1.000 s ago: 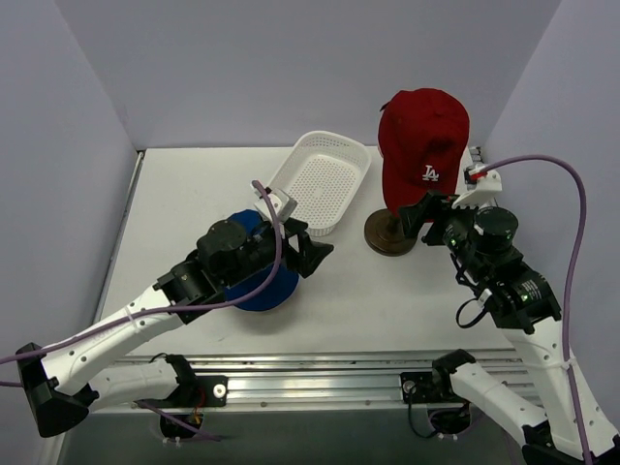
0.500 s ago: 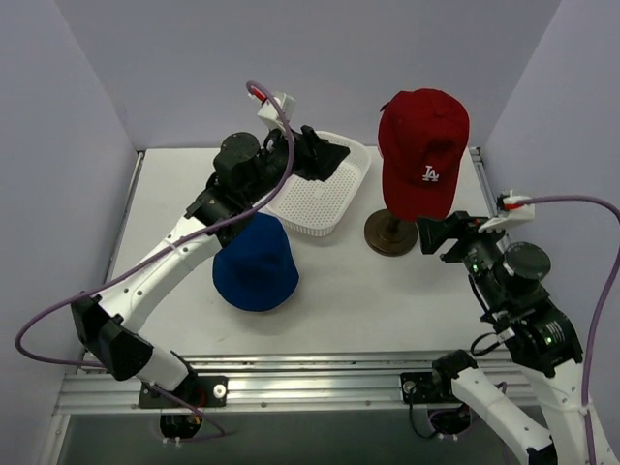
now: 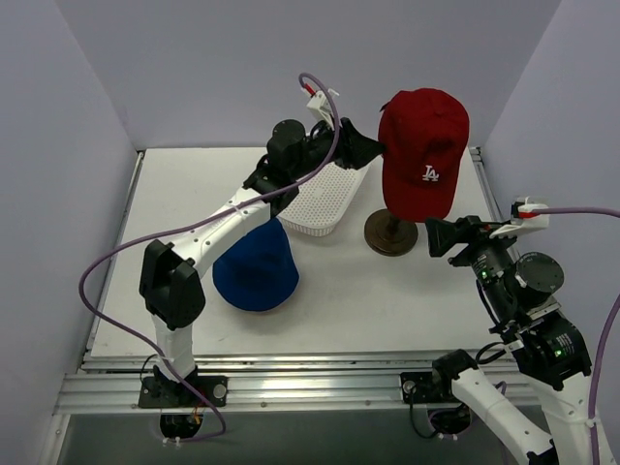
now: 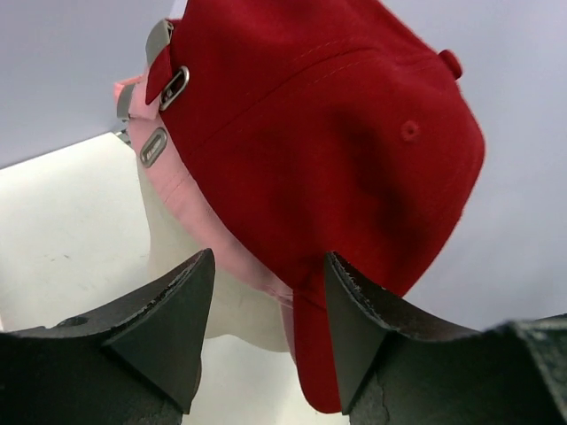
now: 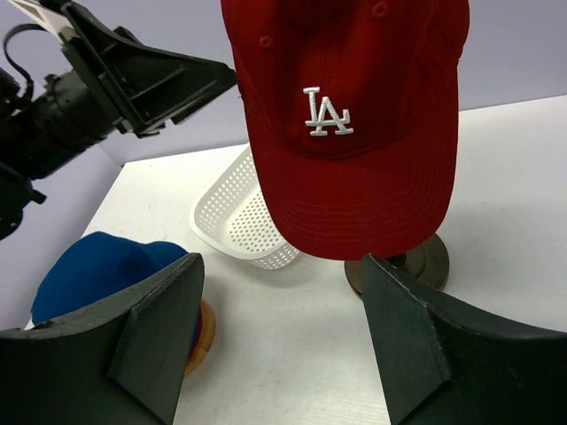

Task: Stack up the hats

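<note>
1. Looking down on a white table (image 3: 387,300), matt and faintly scuffed, filling the floor of the booth
2. Seeing plain lilac walls (image 3: 242,68) closing it in at the left, back and right, and a metal rail (image 3: 320,373) running along the near edge
3. Finding a red cap (image 3: 423,145) sitting on a cream head (image 4: 164,226) at the back right, logo facing the near edge, with a pink cap (image 4: 190,186) showing beneath it as a rim
4. Noting a brown stand (image 3: 387,235) resting on the table under them
5. Spotting a blue hat (image 3: 254,266) lying crown up left of centre, well apart from the caps
6. Noting a white basket (image 3: 325,199) tilting, one end raised, between blue hat and stand
7. Holding the left gripper (image 3: 373,145) high beside the red cap's left side, fingers apart, clamping nothing; not being able to tell whether touching the fabric
8. Hovering the right gripper (image 3: 433,235) just right of the stand, below the brim, fingers apart and carrying nothing
</note>
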Motion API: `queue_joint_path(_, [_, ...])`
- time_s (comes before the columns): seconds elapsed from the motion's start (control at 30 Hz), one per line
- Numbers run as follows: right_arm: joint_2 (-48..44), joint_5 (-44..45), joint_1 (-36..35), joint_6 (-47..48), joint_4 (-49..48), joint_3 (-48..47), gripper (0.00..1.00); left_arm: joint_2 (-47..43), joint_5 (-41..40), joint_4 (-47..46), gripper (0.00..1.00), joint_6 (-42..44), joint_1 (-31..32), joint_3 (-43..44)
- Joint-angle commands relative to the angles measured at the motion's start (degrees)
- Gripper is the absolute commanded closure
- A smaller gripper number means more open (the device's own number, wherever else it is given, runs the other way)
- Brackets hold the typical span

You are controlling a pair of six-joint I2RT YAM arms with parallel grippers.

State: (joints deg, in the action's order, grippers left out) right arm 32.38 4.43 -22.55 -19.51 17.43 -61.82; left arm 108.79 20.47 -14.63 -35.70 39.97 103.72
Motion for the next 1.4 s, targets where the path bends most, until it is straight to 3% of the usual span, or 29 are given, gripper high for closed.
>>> queue_joint_path(0.0, [-0.4, 1.7, -0.2, 1.0, -1.2, -0.6, 0.33, 1.6, 3.0, -7.9, 0.39, -2.7, -0.3, 3.4])
queue_joint_path(0.4, [-0.5, 3.8, -0.2, 1.6, -1.0, 0.5, 0.33, 5.6, 5.0, -15.7, 0.4, -6.9, -1.7, 3.2])
queue_joint_path(0.67, [-0.1, 3.7, -0.2, 1.8, -0.9, 0.6, 0.33, 5.3, 4.6, -13.7, 0.41, -5.9, -1.8, 3.5])
queue_joint_path(0.8, [-0.3, 3.7, -0.2, 1.8, -0.9, 0.4, 0.33, 6.1, 4.6, -12.3, 0.46, -5.9, -1.9, 4.5])
queue_joint_path(0.97, [-0.5, 3.7, -0.2, 1.8, -0.9, 0.5, 0.32, 6.8, 4.4, -12.0, 0.57, -6.0, -2.1, 4.6])
queue_joint_path(1.3, [-0.7, 3.9, -0.2, 2.0, -0.9, 0.6, 0.32, 8.3, 3.9, -11.1, 0.97, -6.0, -2.5, 5.4])
queue_joint_path(1.37, [-0.7, 3.9, -0.3, 2.0, -0.9, 0.7, 0.32, 8.4, 3.7, -11.0, 0.98, -6.0, -2.6, 5.3])
